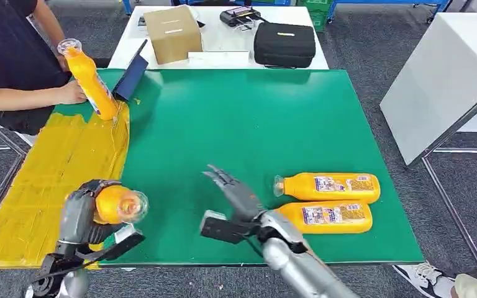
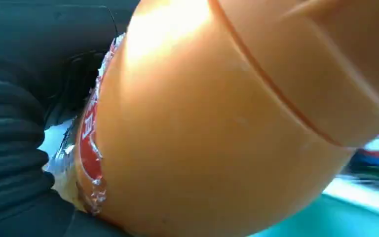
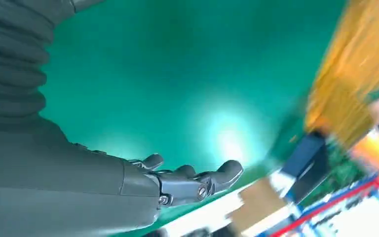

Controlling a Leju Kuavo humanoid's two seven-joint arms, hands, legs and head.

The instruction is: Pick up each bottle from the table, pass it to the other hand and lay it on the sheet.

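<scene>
Orange bottle (image 1: 117,205) with clear cap gripped in left hand (image 1: 82,214); right hand (image 1: 236,195) empty, fingers spread

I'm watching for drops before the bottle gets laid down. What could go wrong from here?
1. The left robot hand holds the orange bottle above the yellow sheet's edge; released there, it might roll onto the green table.
2. A person's hand rests beside another bottle standing on the sheet's far end and could get in the way.
</scene>
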